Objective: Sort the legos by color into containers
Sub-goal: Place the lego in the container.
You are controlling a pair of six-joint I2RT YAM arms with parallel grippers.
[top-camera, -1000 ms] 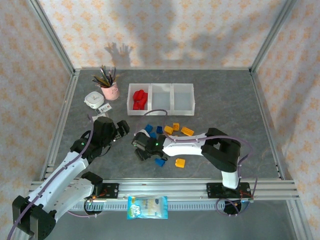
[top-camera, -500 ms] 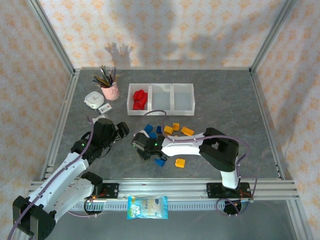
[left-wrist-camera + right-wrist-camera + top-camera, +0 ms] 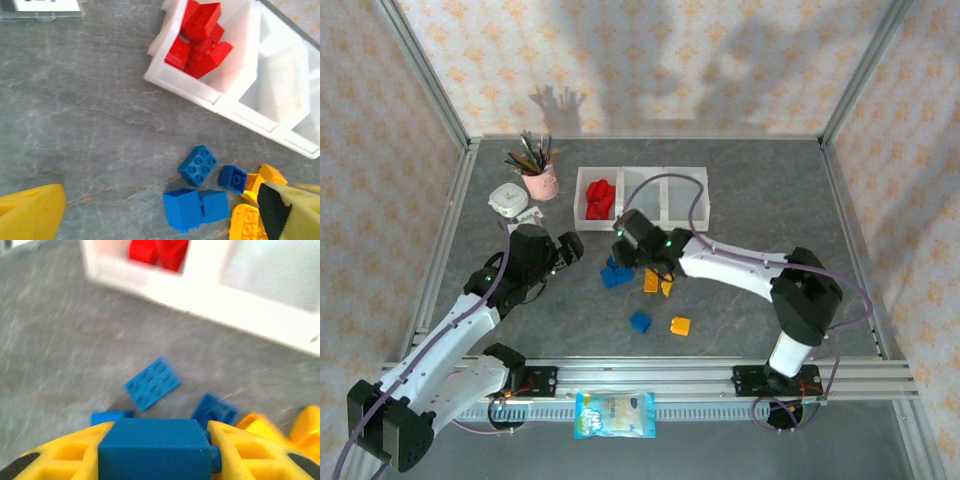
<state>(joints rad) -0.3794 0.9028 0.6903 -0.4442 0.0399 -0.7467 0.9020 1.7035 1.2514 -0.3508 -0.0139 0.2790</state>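
My right hand (image 3: pixel 634 244) is clenched on a small blue plastic brick (image 3: pixel 152 447), near the row of three white translucent bins (image 3: pixel 663 198). My left hand (image 3: pixel 566 250) hangs released beside the loose bricks (image 3: pixel 197 165). Risk: a low approach clips the bins, or the drop lands among the red bricks (image 3: pixel 600 198).

Your fingers (image 3: pixel 30 212) stand wide apart, one yellow tip in each lower corner, the right one faced with a black pad. Between them, on the grey worktop (image 3: pixel 85 125), a few blue bricks (image 3: pixel 197 165) lie close together. Orange bricks (image 3: pixel 265 176) lie just to their right, beside the right finger. Above, the white bins (image 3: pixel 190 90) run off to the right, and the nearest compartment holds a heap of red bricks (image 3: pixel 200 35). A white card (image 3: pixel 42 5) lies at the top edge.
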